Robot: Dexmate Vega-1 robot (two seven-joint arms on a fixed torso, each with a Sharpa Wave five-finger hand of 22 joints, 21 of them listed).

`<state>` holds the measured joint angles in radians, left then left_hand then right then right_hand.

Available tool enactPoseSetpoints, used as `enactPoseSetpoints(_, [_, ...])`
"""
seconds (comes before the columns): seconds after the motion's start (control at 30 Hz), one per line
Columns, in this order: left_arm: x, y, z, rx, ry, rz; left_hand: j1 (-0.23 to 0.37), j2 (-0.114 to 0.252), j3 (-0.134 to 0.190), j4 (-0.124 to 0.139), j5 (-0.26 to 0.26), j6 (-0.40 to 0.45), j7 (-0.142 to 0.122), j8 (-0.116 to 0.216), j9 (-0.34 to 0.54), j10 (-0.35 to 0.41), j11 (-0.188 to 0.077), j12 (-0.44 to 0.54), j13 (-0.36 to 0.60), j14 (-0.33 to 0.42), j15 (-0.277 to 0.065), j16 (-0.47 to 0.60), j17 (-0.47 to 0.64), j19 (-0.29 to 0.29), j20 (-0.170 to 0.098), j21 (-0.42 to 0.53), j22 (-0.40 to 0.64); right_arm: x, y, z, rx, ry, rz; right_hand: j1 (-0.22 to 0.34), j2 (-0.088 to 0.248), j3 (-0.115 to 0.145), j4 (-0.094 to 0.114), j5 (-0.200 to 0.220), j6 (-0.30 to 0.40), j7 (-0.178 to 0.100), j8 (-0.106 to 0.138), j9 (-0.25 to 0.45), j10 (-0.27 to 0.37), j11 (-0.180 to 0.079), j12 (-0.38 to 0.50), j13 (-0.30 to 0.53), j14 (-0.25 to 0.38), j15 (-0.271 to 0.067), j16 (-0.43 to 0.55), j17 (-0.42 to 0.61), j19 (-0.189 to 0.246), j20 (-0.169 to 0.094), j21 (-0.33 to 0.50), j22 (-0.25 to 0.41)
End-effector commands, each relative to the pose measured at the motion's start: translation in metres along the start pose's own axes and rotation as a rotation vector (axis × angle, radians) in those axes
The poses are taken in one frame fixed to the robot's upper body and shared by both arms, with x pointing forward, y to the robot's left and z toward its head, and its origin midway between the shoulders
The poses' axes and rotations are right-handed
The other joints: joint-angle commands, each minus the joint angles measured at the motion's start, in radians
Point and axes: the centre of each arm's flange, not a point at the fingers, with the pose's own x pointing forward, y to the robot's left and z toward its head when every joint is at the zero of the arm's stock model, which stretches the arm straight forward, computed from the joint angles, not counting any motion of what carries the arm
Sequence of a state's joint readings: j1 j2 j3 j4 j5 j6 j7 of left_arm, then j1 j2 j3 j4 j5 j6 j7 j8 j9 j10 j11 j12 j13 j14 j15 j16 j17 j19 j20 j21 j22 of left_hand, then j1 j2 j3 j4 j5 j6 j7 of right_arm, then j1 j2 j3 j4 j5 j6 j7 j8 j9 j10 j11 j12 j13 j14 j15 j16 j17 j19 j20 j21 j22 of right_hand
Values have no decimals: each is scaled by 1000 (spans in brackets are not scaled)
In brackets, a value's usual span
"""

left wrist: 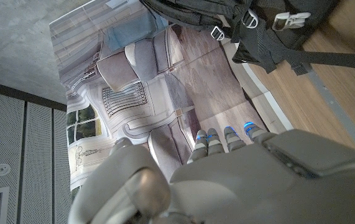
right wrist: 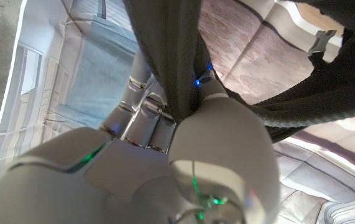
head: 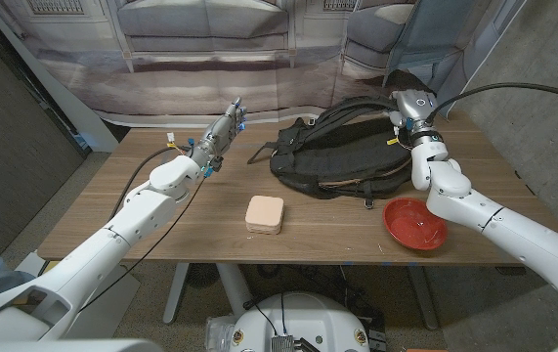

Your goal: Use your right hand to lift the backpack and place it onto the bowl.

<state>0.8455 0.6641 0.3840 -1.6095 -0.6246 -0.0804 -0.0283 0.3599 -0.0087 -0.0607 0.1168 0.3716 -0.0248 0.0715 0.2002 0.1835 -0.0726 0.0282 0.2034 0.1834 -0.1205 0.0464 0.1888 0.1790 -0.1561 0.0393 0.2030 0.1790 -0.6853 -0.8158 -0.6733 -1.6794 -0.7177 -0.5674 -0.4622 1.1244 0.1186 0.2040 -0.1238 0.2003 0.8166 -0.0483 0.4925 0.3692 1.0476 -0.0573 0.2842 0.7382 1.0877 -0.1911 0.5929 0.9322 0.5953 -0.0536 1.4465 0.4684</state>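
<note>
So, working outward from the backpack (head: 342, 147) as reference. Nearest the table's front edge: tan square box (head: 265, 213), in front of the backpack and to its left, and red bowl (head: 415, 224), in front of its right end, apart from it, nothing in it. Backpack lies on the wooden table (head: 161, 210) behind both, body not raised as far as I can see.

Right hand (head: 407, 110) is at the backpack's far right corner. Right wrist view shows its fingers (right wrist: 141, 115) and thumb closed around a dark strap (right wrist: 168, 56), so it's gripping the strap. Left hand (head: 222, 132) hangs over the table left of the backpack, fingers extended, holding nothing.

Progress estimate: grasp done; lift, carry toward the bowl and set-down all remain.

Hard to read: whether the strap is taut yet. Right fingertips are buried behind the strap. Left wrist view cuts the backpack off, just straps and buckles (left wrist: 289, 20). Backdrop (head: 210, 49) stands behind the table.
</note>
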Motion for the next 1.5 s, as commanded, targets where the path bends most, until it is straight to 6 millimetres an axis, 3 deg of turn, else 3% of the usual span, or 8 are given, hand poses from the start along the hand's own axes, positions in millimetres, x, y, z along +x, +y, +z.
enactPoseSetpoints(0.03, [0,2,1,-4,-14,1,1,7,-6,0,4,6,5,-2,5,-3,1,-4,3,-1,2,-1,4,2,5,-1,3,2,-21,5,26,-14,-35,26,21,-3,5,8,157,-150,-5,6,187,-139,-12,7,6,-35,-14,8,-6,-165,15,-12])
enactPoseSetpoints(1.5, [7,4,1,-5,-20,-19,5,13,-18,0,4,7,5,-2,5,-4,2,-4,3,0,1,0,4,2,5,-1,3,15,-90,14,62,-78,-76,28,24,-7,14,16,159,-150,-44,30,190,-138,-45,30,23,-33,-85,65,-31,-167,61,-108])
